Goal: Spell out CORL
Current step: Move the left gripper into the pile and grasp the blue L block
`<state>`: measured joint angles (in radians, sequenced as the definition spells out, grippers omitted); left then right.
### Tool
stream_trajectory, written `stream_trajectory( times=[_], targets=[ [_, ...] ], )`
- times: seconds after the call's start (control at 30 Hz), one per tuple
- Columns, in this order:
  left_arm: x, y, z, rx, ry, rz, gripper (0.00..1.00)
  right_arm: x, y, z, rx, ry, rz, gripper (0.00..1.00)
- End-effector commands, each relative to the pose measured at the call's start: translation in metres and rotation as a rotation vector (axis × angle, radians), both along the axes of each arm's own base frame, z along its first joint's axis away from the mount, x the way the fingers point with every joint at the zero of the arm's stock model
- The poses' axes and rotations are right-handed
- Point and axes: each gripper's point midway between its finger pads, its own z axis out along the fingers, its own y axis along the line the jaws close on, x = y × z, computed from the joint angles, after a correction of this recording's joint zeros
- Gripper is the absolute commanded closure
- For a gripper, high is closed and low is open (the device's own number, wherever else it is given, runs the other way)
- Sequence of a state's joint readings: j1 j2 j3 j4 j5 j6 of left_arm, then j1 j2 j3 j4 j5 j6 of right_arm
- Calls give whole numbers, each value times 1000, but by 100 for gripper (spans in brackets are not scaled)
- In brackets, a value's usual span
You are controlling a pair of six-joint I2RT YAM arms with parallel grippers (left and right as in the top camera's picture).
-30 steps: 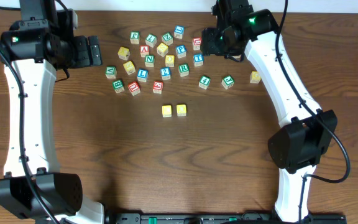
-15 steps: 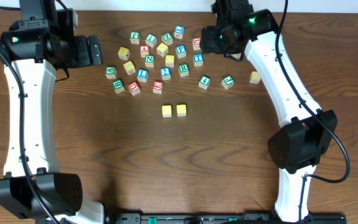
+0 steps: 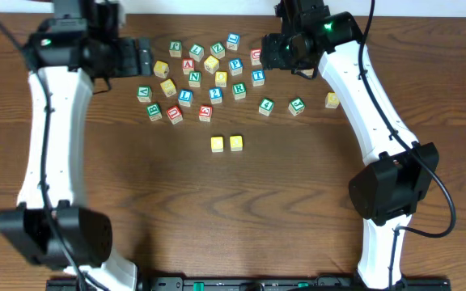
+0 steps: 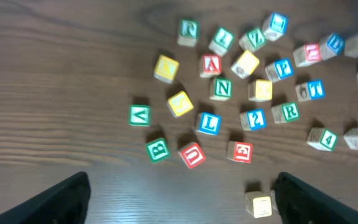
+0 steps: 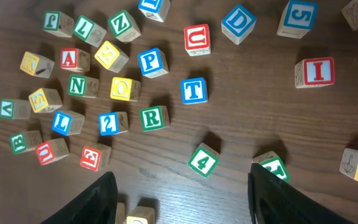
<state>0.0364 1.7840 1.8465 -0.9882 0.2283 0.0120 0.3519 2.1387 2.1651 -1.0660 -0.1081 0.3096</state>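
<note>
Two yellow blocks (image 3: 217, 144) (image 3: 236, 143) sit side by side in the middle of the table, apart from the pile; their letters are too small to read. One of them also shows in the left wrist view (image 4: 258, 205). The green R block (image 3: 239, 90) (image 5: 151, 117) (image 4: 289, 111) and the blue L block (image 3: 185, 96) (image 5: 61, 122) (image 4: 209, 122) lie in the cluster of letter blocks at the back. My left gripper (image 3: 142, 56) (image 4: 182, 205) is open and empty at the cluster's left edge. My right gripper (image 3: 275, 50) (image 5: 179, 205) is open and empty at the cluster's right edge.
Several other letter and number blocks fill the cluster, such as a blue T (image 5: 193, 90), a blue P (image 5: 152, 61) and a red U (image 5: 196, 38). A green 4 block (image 3: 266, 106), another green block (image 3: 296, 105) and a yellow block (image 3: 332, 99) lie apart at the right.
My left arm has swung to the right, bringing its open gripper up to the left side of the cluster. The right arm and the blocks have not moved.
</note>
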Motion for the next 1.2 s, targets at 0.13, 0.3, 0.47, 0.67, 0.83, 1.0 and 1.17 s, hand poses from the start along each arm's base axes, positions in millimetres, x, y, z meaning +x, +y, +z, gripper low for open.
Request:
stream_trajectory(
  times=[0.13, 0.3, 0.47, 0.67, 0.83, 1.0, 1.17],
  targets=[
    [22, -26, -68, 2, 139, -25, 14, 6, -28, -8, -19, 28, -45, 37],
    [37, -38, -90, 17, 142, -41, 13, 8, -41, -9, -21, 35, -71, 37],
    [52, -43, -106, 43, 124, -46, 14, 8, -42, -9, -22, 36, -72, 36],
    [64, -48, -118, 44, 104, -53, 14, 7, -42, -10, -24, 43, -71, 36],
    [69, -50, -125, 43, 101, -55, 14, 7, -42, -10, -25, 42, -69, 35],
    [64, -58, -143, 48, 150, -73, 18, 6, -41, -10, -30, 44, -59, 35],
    [56, -67, -160, 87, 193, -90, 20, 5, -41, -11, -31, 47, -59, 35]
  ],
)
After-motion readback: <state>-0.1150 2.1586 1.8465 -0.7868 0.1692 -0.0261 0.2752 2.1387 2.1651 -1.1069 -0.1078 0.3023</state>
